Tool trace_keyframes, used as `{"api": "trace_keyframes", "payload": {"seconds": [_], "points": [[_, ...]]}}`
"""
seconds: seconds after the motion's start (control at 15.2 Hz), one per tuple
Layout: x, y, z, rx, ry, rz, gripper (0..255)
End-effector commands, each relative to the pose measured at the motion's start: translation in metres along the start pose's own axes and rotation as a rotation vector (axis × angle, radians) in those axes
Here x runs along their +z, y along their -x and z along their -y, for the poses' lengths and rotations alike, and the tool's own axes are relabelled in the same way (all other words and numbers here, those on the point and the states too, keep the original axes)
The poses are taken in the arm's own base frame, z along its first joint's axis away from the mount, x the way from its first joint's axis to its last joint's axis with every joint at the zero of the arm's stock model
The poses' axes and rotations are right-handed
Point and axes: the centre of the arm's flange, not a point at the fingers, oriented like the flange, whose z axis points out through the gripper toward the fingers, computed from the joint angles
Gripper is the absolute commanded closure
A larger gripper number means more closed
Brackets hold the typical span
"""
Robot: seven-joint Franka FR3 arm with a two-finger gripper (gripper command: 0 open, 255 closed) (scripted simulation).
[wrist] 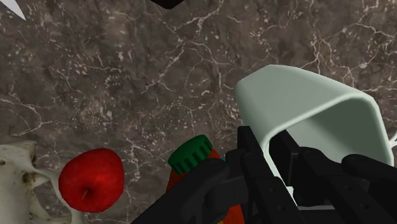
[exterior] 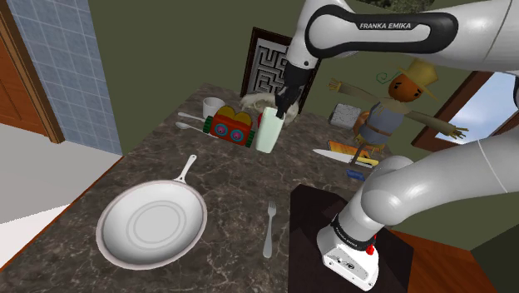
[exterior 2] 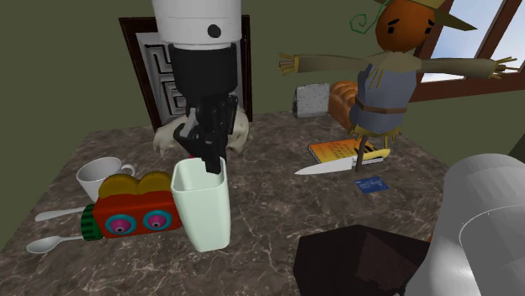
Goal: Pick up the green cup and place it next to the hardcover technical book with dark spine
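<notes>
Nearest in the shoulder view, a white frying pan [exterior: 151,223] and a fork [exterior: 269,229] lie on the dark marbled worktop [exterior: 216,175], beside the robot's dark stand [exterior: 309,218]. The white arm [exterior: 432,179] reaches past them, and its upper link reads "FRANKA EMIKA" in white letters.

Further along, the black tool [exterior 2: 210,164] is clamped on the rim of the pale green cup [exterior 2: 202,206], one finger inside the wall and one outside. The cup is upright, just beside a red toy [exterior 2: 135,214] with a yellow top and cartoon eyes. From the wrist view the worktop looks some way below the cup, with a red apple [wrist: 91,180] lying on it.

Behind the toy is a white mug [exterior 2: 99,177]. Well apart from the cup, toward the second exterior view's right, a knife [exterior 2: 328,166] lies against an orange and yellow book [exterior 2: 336,151]. Its lettering cannot be read. A small blue card [exterior 2: 371,185] lies near the book.

A pumpkin-headed scarecrow [exterior 2: 383,84] stands at the book. A framed maze picture [exterior: 270,62] leans against the green wall.
</notes>
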Motion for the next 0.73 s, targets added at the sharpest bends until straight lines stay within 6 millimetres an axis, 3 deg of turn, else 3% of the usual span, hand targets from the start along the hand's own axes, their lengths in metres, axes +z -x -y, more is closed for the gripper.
{"api": "trace_keyframes", "payload": {"seconds": [0.0,0.66], "points": [[-0.012,0.0,0.001,0.0,0.0,0.0,255],[-0.064,-0.001,0.003,0.0,0.0,0.0,255]]}}
